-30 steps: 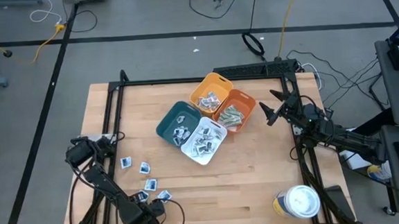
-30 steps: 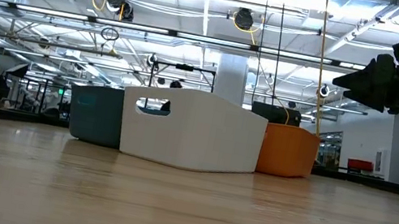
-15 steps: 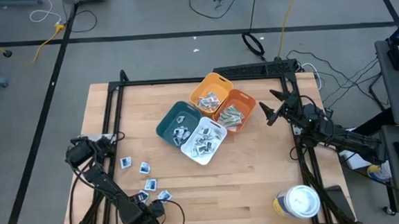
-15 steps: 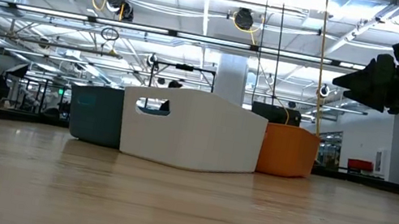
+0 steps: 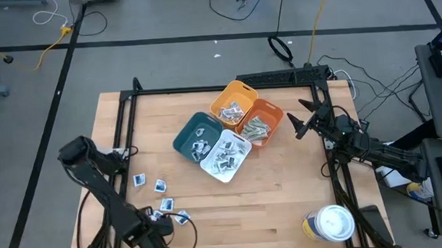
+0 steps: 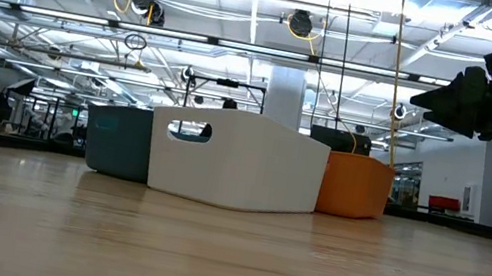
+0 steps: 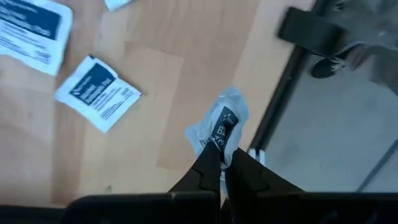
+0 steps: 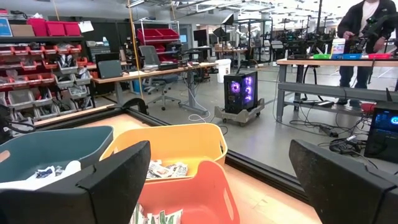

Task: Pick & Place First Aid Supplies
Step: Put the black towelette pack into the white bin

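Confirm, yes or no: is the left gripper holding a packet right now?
Yes: in the left wrist view the left gripper has its fingers pinched shut on a crumpled white packet, lifted above the wooden table.

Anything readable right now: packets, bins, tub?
"BL": start of dark print on the packet pinched in the left gripper; the rest is hidden.
Loose packets: blue print, too blurred to read.
Bins and tub: no legible text.
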Available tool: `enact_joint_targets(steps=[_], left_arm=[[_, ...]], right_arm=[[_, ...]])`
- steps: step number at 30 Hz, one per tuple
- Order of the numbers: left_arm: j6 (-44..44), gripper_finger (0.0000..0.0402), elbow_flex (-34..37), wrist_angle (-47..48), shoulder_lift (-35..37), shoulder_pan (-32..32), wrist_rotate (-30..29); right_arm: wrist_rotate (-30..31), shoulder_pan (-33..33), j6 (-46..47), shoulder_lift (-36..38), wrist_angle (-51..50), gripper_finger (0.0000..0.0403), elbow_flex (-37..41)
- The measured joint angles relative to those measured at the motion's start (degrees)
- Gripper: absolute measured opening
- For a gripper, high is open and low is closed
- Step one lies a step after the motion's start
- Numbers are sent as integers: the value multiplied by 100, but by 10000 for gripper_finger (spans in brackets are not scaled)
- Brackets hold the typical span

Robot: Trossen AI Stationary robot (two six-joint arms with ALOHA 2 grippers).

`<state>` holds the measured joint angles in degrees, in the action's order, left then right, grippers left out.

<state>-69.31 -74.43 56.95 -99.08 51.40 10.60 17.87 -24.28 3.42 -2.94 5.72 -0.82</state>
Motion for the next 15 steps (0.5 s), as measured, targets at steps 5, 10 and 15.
enact_joint_targets(steps=[5, 10, 15], left_arm=[[176, 5, -4, 441, 356, -63, -66], [527, 5, -4, 729, 357, -783, 80], [1250, 5, -48, 769, 349, -1974, 76]], right_arm=[[0, -1, 2, 0, 0, 377, 1], [0, -1, 2, 0, 0, 377, 2], [0, -1, 2, 0, 0, 377, 2]])
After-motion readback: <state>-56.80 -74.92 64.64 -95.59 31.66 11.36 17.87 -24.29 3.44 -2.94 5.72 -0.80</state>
